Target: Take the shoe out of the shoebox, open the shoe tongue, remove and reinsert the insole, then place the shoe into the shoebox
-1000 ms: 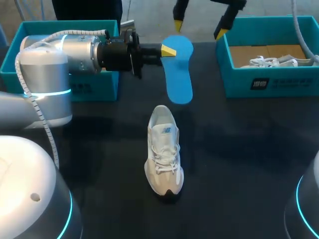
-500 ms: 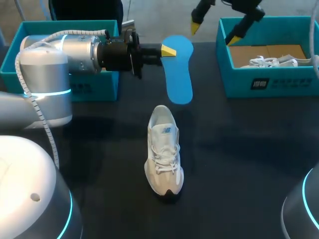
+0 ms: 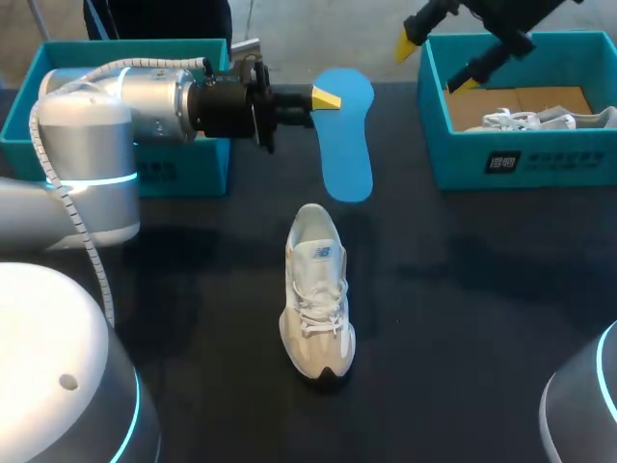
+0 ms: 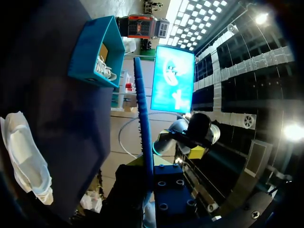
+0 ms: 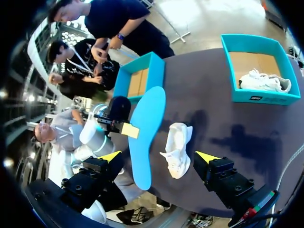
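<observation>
A white sneaker (image 3: 316, 289) lies on the dark table, toe toward me. Above the table behind it hangs the blue insole (image 3: 347, 135), with my left gripper (image 3: 326, 97) shut on its edge near the toe end. The left wrist view shows the insole (image 4: 142, 123) edge-on between the fingers, with the sneaker (image 4: 26, 152) on the table below. My right gripper (image 3: 434, 65) is open and empty, high over the near corner of the right shoebox (image 3: 521, 159). From the right wrist, the open gripper (image 5: 159, 156) looks down on the insole (image 5: 145, 137) and sneaker (image 5: 176, 147).
The right teal shoebox holds a second white shoe (image 3: 525, 119) on brown card. Another teal box (image 3: 183, 169) stands at the back left, behind my left arm. Bare dark table surrounds the sneaker.
My right gripper has moved to the right, from behind the insole to over the right shoebox's corner, staying open. The left arm, insole and sneaker have not moved.
</observation>
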